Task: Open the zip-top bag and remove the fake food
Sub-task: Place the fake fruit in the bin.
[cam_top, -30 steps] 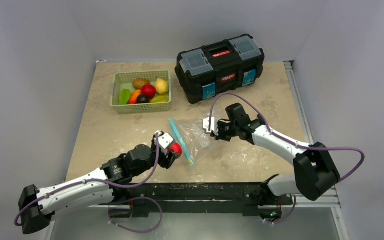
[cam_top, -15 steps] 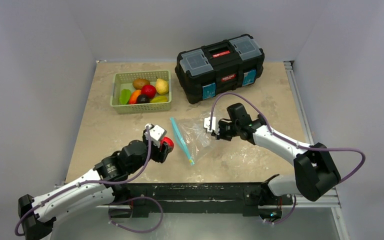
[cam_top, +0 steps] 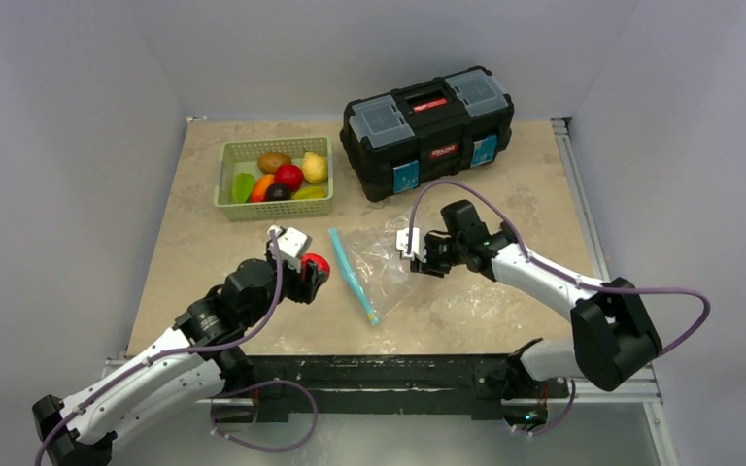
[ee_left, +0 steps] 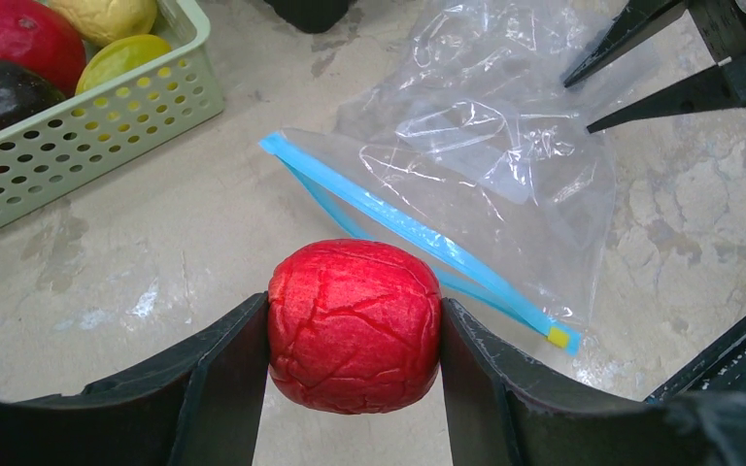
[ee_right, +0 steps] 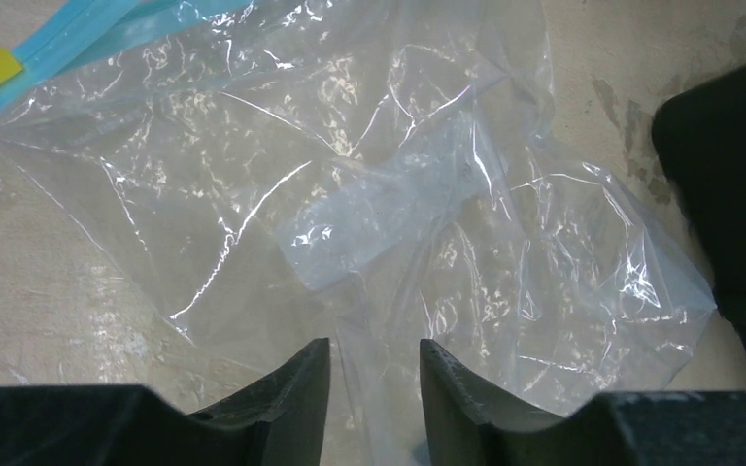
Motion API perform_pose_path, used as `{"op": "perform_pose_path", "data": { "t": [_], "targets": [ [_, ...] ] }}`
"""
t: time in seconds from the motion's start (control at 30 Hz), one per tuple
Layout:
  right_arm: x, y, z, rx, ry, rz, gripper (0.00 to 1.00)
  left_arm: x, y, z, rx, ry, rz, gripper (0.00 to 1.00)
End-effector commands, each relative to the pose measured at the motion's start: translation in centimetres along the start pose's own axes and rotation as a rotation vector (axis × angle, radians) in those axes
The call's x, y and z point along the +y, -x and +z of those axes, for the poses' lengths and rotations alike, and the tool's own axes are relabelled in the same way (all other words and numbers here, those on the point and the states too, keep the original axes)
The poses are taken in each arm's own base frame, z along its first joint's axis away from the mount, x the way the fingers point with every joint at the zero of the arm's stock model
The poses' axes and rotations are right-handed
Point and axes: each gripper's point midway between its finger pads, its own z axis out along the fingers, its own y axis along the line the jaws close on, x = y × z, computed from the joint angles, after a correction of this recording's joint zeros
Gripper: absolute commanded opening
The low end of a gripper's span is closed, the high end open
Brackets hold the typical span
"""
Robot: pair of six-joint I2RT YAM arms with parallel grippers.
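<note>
Our left pincer (ee_left: 355,313) grasps the red fake food (ee_left: 355,335); we carry it high to the basket (ee_left: 107,116) up-left. Our right pincer (ee_right: 374,354), released, straddles the zip-top bag (ee_right: 398,194).

Left claw (cam_top: 308,269), red fruit (ee_left: 355,325) pinched between its fingers, pulled away from bag (cam_top: 386,264): a second ago right at blue zip strip (cam_top: 352,274), now clear of it, shifted toward left edge and slightly toward far edge of worktop (cam_top: 204,262), nearer basket (cam_top: 274,208). Left arm swung with it, forearm steeper.

Right claw (ee_right: 374,351) let go: fingers earlier clamped on bag's right edge, now parted, film loose in gap. Bag settled a little flatter.
</note>
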Motion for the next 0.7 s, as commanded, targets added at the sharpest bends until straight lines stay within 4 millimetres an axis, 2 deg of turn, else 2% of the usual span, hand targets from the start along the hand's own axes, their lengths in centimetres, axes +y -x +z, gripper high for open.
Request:
{"op": "perform_pose_path", "data": {
  "t": [0.0,0.23,0.37,0.5,0.67],
  "targets": [
    [-0.5,0.6,-0.8,-0.023,-0.029,-0.030,0.43,-0.2,3.3,-0.3,-0.073,-0.014,-0.038,0.00],
    [0.0,1.4,-1.5,-0.058,0.001,-0.037,0.66,0.8,4.8,0.2,-0.118,0.012,-0.123,0.00],
    [0.2,1.5,-2.2,-0.072,0.013,-0.047,0.76,1.3,5.8,0.6,-0.136,0.021,-0.159,0.00],
    [0.4,1.7,-2.9,-0.088,0.026,-0.059,0.81,1.5,7.0,1.2,-0.150,0.022,-0.178,0.00],
    [0.5,1.8,-3.5,-0.097,0.030,-0.063,0.83,2.2,8.4,2.1,-0.167,0.031,-0.198,0.00]
  ]
}}
